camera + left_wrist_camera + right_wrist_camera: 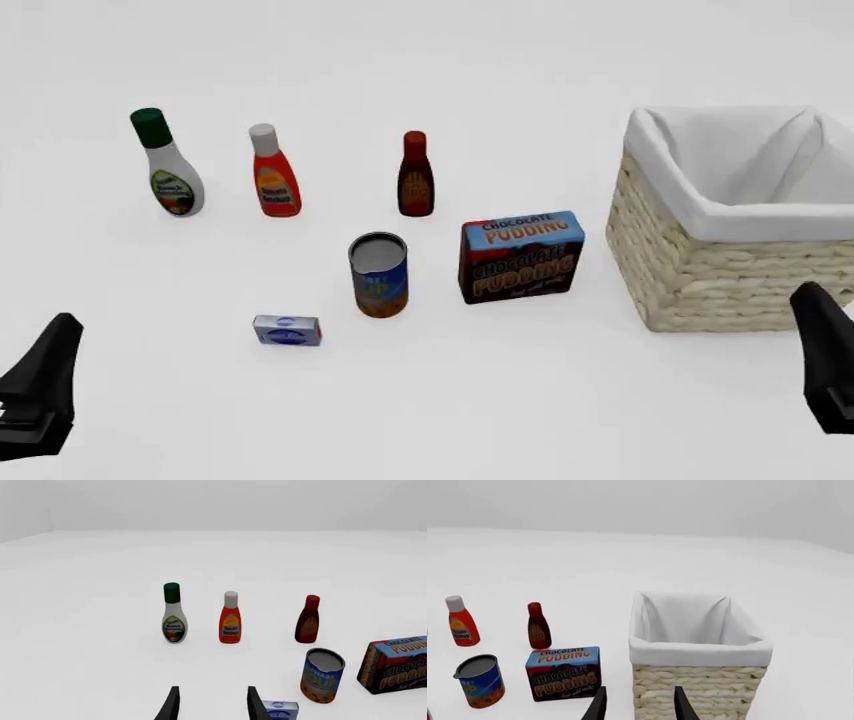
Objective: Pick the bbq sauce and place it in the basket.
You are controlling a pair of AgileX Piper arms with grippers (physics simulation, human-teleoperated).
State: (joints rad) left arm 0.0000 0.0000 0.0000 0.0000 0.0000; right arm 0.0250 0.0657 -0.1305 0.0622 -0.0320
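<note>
- Left wrist view: left gripper [210, 705] with fingers apart, nothing between them, hanging above the bare table [100, 670]. Ahead, in a row: white bottle with green cap [173, 614], orange-red bottle with white cap [230, 618], then the bbq sauce [308, 620], upright and apart from its neighbours. Nearer the camera, an open can [322, 675], a chocolate pudding box [395, 664] and a small blue-and-white box [279, 710] just beside one fingertip.
- Front view: bbq sauce [415, 175] upright behind the can [379, 274] and the pudding box [522, 256], well apart from the basket [694, 262] on the right. Only dark arm parts at the lower corners; neither gripper near the bottle.
- Right wrist view: right gripper [637, 705] likewise spread and empty, aimed at the wicker wall of the basket [700, 682], the white lining open and nothing visible inside. Bbq sauce [538, 626] standing just behind the pudding box [564, 672].
- Step in hand, judged: the very start, reach not yet begun, nothing grasped.
- Next move, judged: a reach over or around the can and pudding box, open fingers lowered about the slim bottle's body, a firm close, then a lift high enough to clear the basket rim.
</note>
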